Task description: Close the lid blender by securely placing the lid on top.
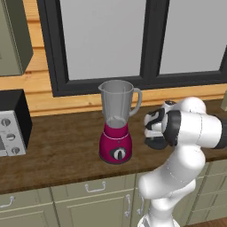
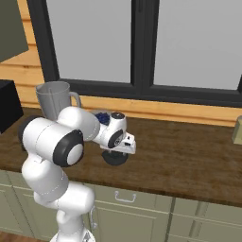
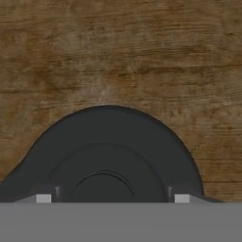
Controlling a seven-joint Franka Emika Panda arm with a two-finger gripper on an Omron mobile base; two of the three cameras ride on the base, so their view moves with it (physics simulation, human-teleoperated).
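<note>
A brown wooden bench [image 1: 62, 146] runs under a big dark window [image 1: 133, 40]. The pink blender [image 1: 116, 122] stands on it with its jar open on top. The black lid [image 3: 108, 156] lies flat on the bench, near the blender's handle side. The gripper [image 3: 109, 197] is right down over the lid, one finger [image 3: 43, 197] on each side of the knob, spread apart and not squeezing yet. This looks like the grab step. Next it should squeeze the knob, lift, and carry the lid to the jar.
</note>
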